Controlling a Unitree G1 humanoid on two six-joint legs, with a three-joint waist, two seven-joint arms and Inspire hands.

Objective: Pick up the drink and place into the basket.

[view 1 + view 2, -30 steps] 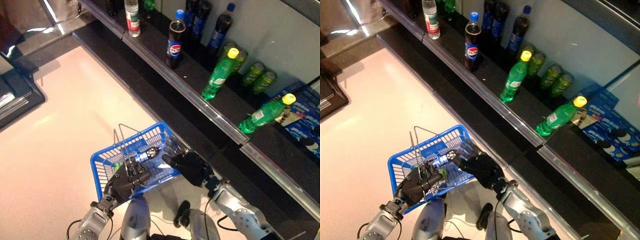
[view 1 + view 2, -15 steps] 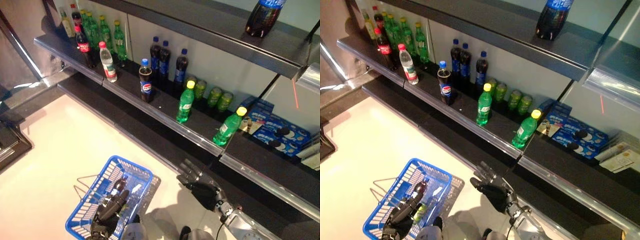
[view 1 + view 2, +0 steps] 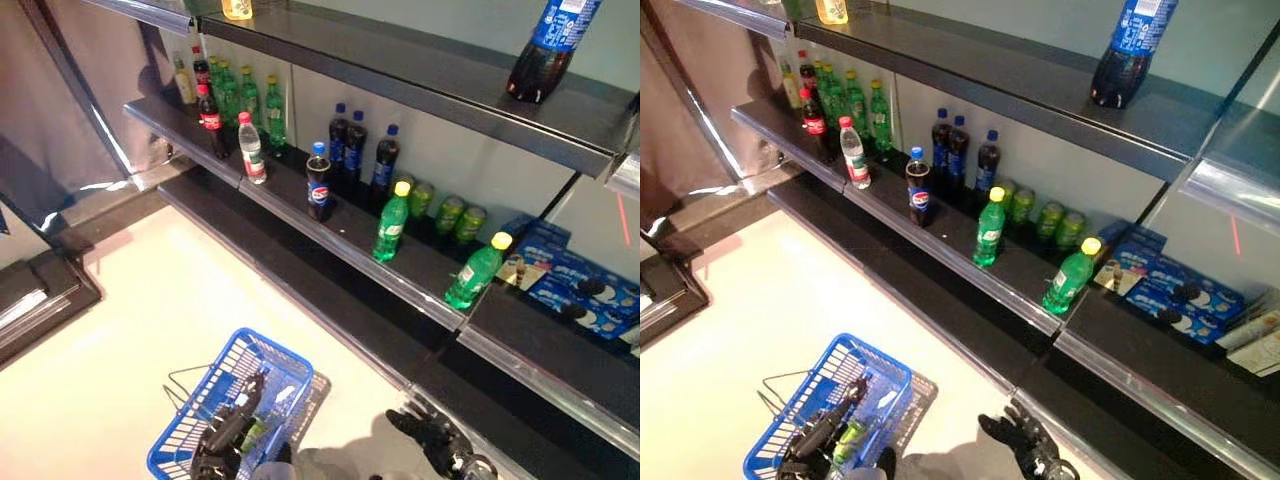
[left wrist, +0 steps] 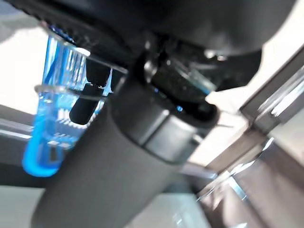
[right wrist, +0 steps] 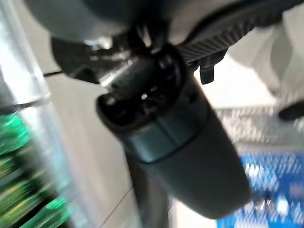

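At lower right the right hand [image 3: 432,437] hangs empty with fingers spread. At lower left the left hand [image 3: 222,440] is curled round the handle of the blue basket [image 3: 200,408], where a green drink [image 3: 850,437] lies. Above, the shelf [image 3: 360,245] carries a dark cola bottle [image 3: 318,188] and green bottles [image 3: 391,220].

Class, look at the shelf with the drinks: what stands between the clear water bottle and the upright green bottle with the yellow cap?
In the left eye view, one dark cola bottle with a blue cap stands between the water bottle and the green bottle, at the shelf's front edge.
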